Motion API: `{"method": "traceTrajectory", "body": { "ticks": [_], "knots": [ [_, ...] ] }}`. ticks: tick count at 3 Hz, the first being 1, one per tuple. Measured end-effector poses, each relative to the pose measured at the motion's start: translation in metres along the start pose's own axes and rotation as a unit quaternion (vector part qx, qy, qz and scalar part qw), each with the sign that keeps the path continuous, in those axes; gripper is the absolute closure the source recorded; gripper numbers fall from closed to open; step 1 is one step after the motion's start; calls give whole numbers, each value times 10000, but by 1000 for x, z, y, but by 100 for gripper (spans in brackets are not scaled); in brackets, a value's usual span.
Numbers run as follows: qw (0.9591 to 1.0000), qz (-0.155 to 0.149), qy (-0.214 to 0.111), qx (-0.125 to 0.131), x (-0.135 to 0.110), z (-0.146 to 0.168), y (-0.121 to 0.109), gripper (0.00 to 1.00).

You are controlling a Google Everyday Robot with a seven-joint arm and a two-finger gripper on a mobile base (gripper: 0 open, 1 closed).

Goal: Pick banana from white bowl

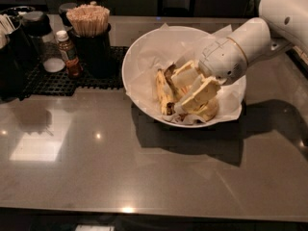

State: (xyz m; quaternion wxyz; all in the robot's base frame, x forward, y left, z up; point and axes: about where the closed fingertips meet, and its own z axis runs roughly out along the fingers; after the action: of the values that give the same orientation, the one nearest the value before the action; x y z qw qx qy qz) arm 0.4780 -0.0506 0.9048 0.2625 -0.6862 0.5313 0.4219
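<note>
Yellow, overripe banana (163, 94) lay in the white bowl (139, 57), with the gripper (182, 91) right at it.
The banana rested on the crinkled paper (228, 102), left of the bowl's middle, its dark stem end toward the far rim. The gripper was down in the bowl at the banana, its jaws apart and clamping nothing visible. If they closed there, they would probably pinch paper and miss the fruit, since the banana was not between them.
</note>
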Motion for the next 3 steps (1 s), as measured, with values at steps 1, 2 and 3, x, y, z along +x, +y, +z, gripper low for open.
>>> {"method": "traceTrajectory", "body": {
  "ticks": [1,2,3],
  "knots": [
    [10000,-37,1,78,-4,0,-4,88],
    [9997,-223,101,97,-20,-1,-5,100],
    [9987,-470,208,-11,-40,0,-8,100]
  ]
}}
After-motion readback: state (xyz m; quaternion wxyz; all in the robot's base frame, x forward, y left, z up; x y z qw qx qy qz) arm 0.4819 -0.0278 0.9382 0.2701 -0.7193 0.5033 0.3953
